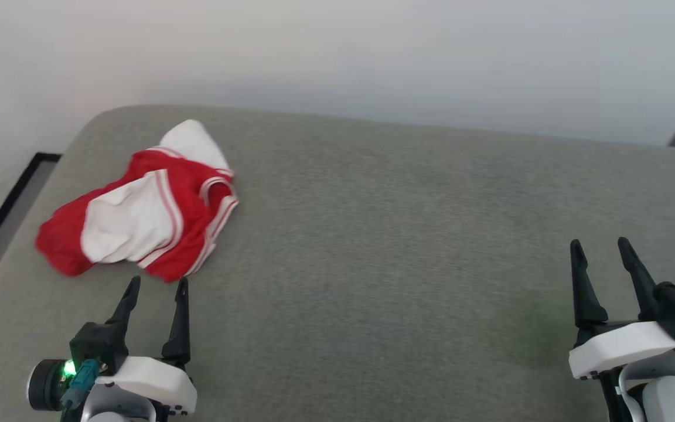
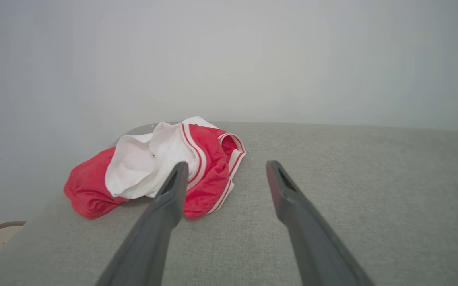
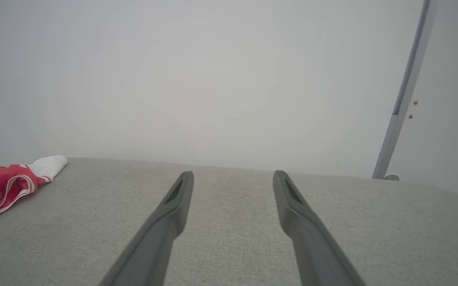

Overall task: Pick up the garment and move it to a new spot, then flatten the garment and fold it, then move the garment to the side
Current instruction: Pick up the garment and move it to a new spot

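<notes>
Grey fabric surface (image 1: 402, 234), crumpled red jersey (image 1: 138, 217) before splayed left gripper (image 1: 158, 281), right gripper (image 1: 599, 242) splayed too, pole (image 3: 404, 85) in its wrist view.

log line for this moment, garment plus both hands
garment: crumpled, left end of grey surface | left hand: open, close to garment | right hand: open, empty, far right
</notes>
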You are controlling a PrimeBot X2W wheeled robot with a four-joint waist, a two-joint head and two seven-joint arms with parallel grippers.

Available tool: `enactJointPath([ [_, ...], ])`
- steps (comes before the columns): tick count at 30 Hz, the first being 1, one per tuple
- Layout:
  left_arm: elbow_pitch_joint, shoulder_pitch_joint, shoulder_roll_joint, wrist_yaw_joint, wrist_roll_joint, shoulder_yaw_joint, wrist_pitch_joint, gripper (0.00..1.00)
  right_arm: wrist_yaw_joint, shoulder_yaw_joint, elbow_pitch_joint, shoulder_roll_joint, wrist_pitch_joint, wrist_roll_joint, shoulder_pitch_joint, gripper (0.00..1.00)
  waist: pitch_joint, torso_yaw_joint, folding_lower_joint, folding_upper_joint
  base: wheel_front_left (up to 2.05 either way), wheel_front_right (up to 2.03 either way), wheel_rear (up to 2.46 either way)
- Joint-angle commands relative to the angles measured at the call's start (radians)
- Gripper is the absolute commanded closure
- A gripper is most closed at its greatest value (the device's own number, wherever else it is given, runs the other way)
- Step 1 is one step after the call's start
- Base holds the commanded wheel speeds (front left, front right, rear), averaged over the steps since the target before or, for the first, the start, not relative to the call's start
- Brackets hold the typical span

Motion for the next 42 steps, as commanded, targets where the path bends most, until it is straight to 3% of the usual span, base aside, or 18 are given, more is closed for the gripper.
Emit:
enactJointPath([
  [1, -0.009, 0.007, -0.007, 0.002, 0.008, 0.005, -0.006, 0.0, 0.005, 0.009, 0.0, 0.005, -0.005, 0.006, 0.005, 0.0, 0.006, 0.046, 0.0, -0.0001, 0.0, 0.0, 0.0],
  [18, -0.039, 0.04, -0.059, 0.025, -0.016, 0.059, -0.006, 0.0, 0.005, 0.086, 0.044, 0.037, -0.005, 0.035, -0.042, 0.0, 0.035, 0.376, 0.0, -0.0001, 0.0, 0.0, 0.0],
  [25, -0.096, 0.082, -0.067, 0.059, -0.055, 0.118, -0.006, 0.0, 0.003, 0.207, 0.094, 0.037, -0.005, 0.057, -0.117, 0.0, 0.057, 0.395, 0.0, -0.0001, 0.0, 0.0, 0.0],
  [31, -0.118, 0.103, -0.067, 0.071, -0.076, 0.11, -0.006, 0.0, 0.003, 0.249, 0.124, 0.036, -0.005, 0.079, -0.16, 0.0, 0.064, 0.395, 0.0, -0.0001, 0.0, 0.0, 0.0],
  [37, -0.078, 0.026, -0.063, 0.019, -0.065, 0.034, -0.006, 0.0, 0.003, 0.21, 0.112, 0.024, -0.005, 0.076, -0.137, 0.0, 0.088, 0.386, 0.0, -0.0001, 0.0, 0.0, 0.0],
  [42, -0.016, -0.144, -0.008, -0.003, -0.07, -0.05, -0.006, 0.0, 0.003, 0.2, 0.084, 0.012, -0.005, 0.049, -0.17, 0.0, 0.183, 0.3, 0.0, -0.0001, 0.0, 0.0, 0.0],
])
